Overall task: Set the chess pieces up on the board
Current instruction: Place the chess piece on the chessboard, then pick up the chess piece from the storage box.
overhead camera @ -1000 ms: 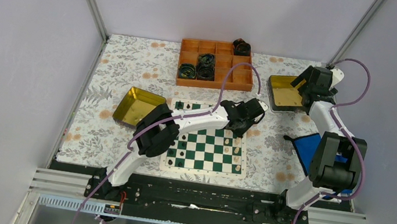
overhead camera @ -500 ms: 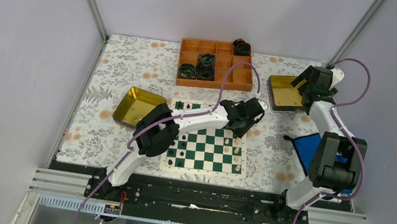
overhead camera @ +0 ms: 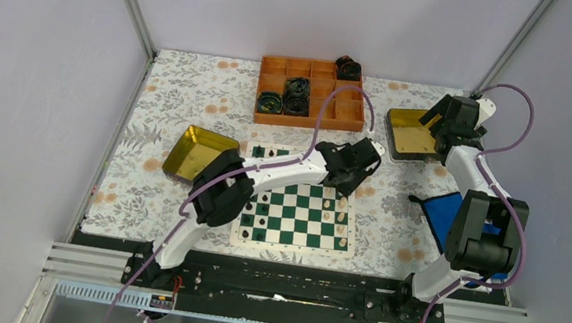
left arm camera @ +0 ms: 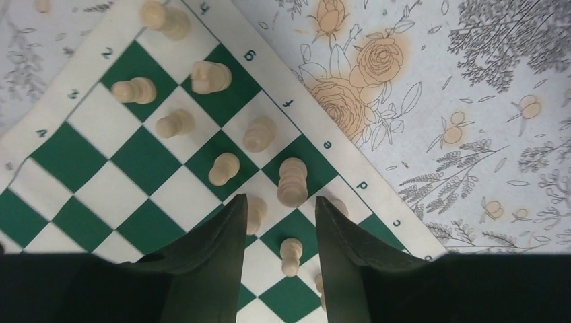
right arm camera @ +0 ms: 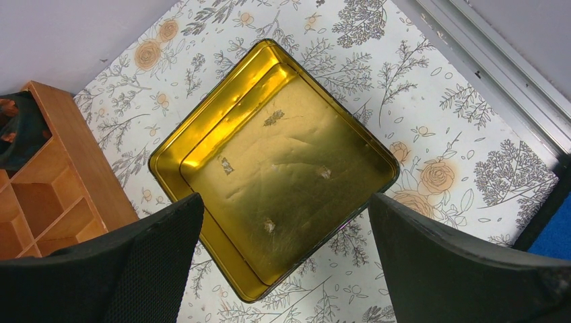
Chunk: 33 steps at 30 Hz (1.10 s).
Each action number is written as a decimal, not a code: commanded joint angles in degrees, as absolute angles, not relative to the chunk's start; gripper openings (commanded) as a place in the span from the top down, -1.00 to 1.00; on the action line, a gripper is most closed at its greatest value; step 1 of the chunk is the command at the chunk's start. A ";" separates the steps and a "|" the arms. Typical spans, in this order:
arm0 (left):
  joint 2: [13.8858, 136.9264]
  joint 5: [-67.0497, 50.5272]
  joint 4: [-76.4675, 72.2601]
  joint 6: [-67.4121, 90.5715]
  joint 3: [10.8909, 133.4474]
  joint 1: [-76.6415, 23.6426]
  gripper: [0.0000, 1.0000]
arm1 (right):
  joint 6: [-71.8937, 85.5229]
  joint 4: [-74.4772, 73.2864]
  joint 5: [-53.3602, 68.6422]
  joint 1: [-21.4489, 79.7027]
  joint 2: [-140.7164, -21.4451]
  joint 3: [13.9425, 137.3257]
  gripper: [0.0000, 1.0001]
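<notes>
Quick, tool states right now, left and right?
Left tool: open, a cream chess piece standing untouched between the jaws.
Right tool: wide open over the gold tin, holding nothing.

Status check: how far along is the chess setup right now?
Done: cream pieces stand in two rows along the right side of the board, black pieces along its left. The right-hand tin is empty.
In hand: the left gripper is open around a small cream piece standing free on its square. The right gripper hangs open above the tin.
Left: I can't confirm either side is complete.
</notes>
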<state>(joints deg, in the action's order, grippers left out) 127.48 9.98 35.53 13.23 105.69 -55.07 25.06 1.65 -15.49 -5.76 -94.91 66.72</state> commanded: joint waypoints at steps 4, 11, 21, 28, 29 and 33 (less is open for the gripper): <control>112.62 20.17 36.55 17.10 106.37 -54.40 -0.15 | 23.85 3.25 -15.53 -6.06 -93.51 69.38 -1.00; 99.96 27.25 38.88 28.02 93.70 -46.50 -0.22 | 23.56 3.96 -14.98 -6.05 -91.93 67.15 -1.00; 91.56 26.90 43.51 37.09 74.68 -28.11 -0.19 | 23.44 4.30 -14.73 -5.98 -89.88 64.81 -1.00; 89.12 24.07 41.86 37.60 66.09 -20.65 -0.18 | 23.50 4.31 -14.29 -5.93 -89.56 64.26 -1.00; 88.87 23.54 41.49 37.62 65.09 -19.96 -0.18 | 23.51 4.32 -14.25 -5.91 -89.56 64.25 -1.00; 87.85 21.53 39.89 37.70 61.27 -17.72 -0.17 | 23.51 4.33 -14.12 -5.89 -89.65 64.37 -1.00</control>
